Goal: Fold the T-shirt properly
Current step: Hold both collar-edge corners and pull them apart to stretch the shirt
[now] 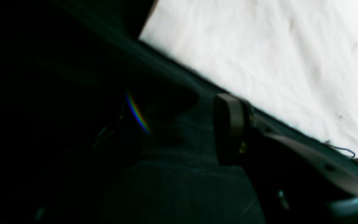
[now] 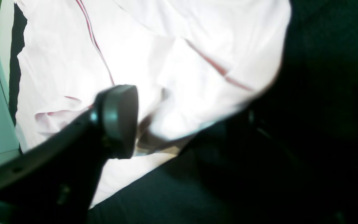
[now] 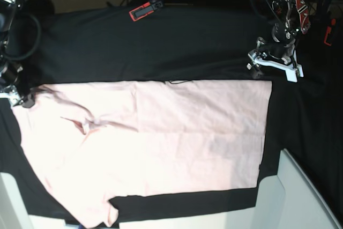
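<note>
T-shirt (image 3: 155,143) lies spread flat, plain pale pink side up, across the middle of the black table cloth (image 3: 161,46); far edge runs straight from left to right, near edge reaches toward the front of the table; a small pucker of creases sits left of centre, and one sleeve trails off at the near left; right gripper (image 3: 20,100) is at the shirt's far left corner, down at the fabric; in the right wrist view one dark rounded pad (image 2: 118,119) sits over bunched pink cloth with a red seam line, but the other finger is lost in shadow, so whether it has the cloth pinched I cannot tell; left gripper (image 3: 270,64) stands just beyond the shirt's far right corner, over the cloth; left wrist view shows one pad (image 1: 231,124) beside the shirt's edge, apart from it, jaws parted and holding nothing; red-and-black tool (image 3: 146,10) lies at the far edge.
</note>
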